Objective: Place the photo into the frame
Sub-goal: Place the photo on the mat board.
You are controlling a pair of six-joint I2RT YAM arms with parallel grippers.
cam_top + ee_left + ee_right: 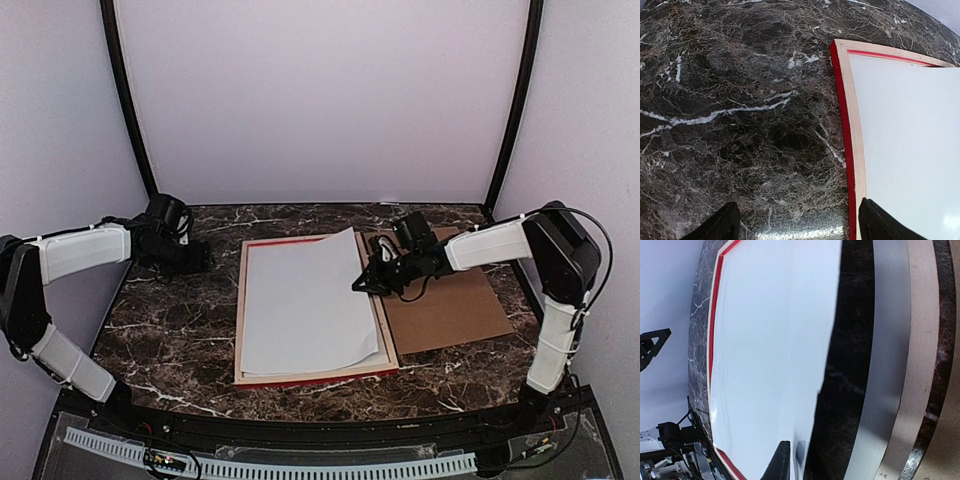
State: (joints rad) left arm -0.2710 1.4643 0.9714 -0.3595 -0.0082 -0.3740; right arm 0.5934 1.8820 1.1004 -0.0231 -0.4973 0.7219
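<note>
The frame [240, 330] lies face down on the marble table, pale wood back up and red showing at its edges [855, 125]. The photo [300, 300] rests in it white back up, slightly askew, with its right edge raised off the frame's right rail [920, 340]. My right gripper [362, 283] pinches that raised edge. One finger [782, 460] lies on top of the white sheet [775, 340]; the other is hidden under it. My left gripper [800, 231] hangs open over bare marble beside the frame's far left corner, touching nothing.
A plain brown backing board [445, 300] lies flat to the right of the frame, under the right arm. The dark marble table [170, 330] ends at white booth walls behind and at both sides. The left arm [85, 250] reaches in from the left edge.
</note>
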